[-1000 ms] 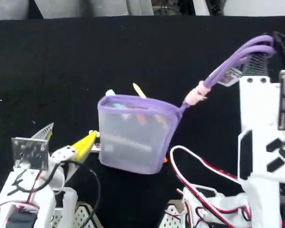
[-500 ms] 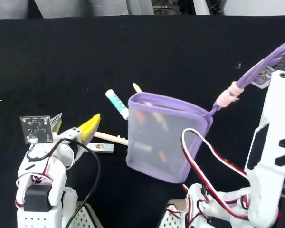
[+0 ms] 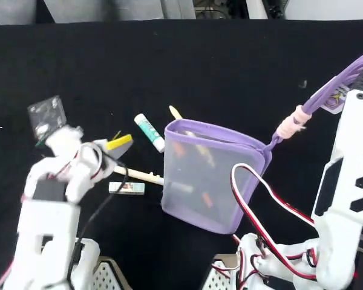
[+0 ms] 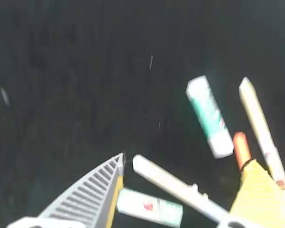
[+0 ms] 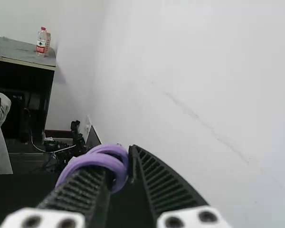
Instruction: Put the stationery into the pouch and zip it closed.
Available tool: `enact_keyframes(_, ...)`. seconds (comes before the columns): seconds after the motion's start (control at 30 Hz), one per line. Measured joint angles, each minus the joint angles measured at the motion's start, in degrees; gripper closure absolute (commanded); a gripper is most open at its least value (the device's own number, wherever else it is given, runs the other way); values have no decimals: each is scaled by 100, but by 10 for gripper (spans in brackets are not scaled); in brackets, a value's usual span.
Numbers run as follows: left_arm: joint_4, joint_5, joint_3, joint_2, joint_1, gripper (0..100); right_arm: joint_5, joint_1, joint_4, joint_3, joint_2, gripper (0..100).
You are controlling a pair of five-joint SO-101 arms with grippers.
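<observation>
I count one purple pouch (image 3: 206, 181), one glue stick (image 3: 149, 132), one eraser (image 3: 126, 188), one white pen (image 3: 139, 175) and one cream pen (image 3: 175, 113). The pieces behind the pouch are too blurred to count.

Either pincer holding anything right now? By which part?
Right pincer is shut on the purple strap of the pouch; left pincer is open, holding nothing.

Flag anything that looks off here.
The purple pouch is tilted, held up by its strap in the right gripper, mouth open. A glue stick, a white pen and a small eraser lie on the table beside it, outside.
</observation>
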Motion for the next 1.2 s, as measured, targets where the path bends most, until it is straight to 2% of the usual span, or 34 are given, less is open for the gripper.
enact_keyframes(0.17,589,774,-774,1829,492,622,0,0,0,0,0,987)
enact_keyframes(0.5,659,1670,-1679,4325,607,625,0,18,0,0,0,987)
enact_keyframes(0.93,668,1785,-3015,6664,607,626,0,18,0,0,0,987)
enact_keyframes(1.2,774,1785,-3446,7165,703,626,0,18,0,0,0,987)
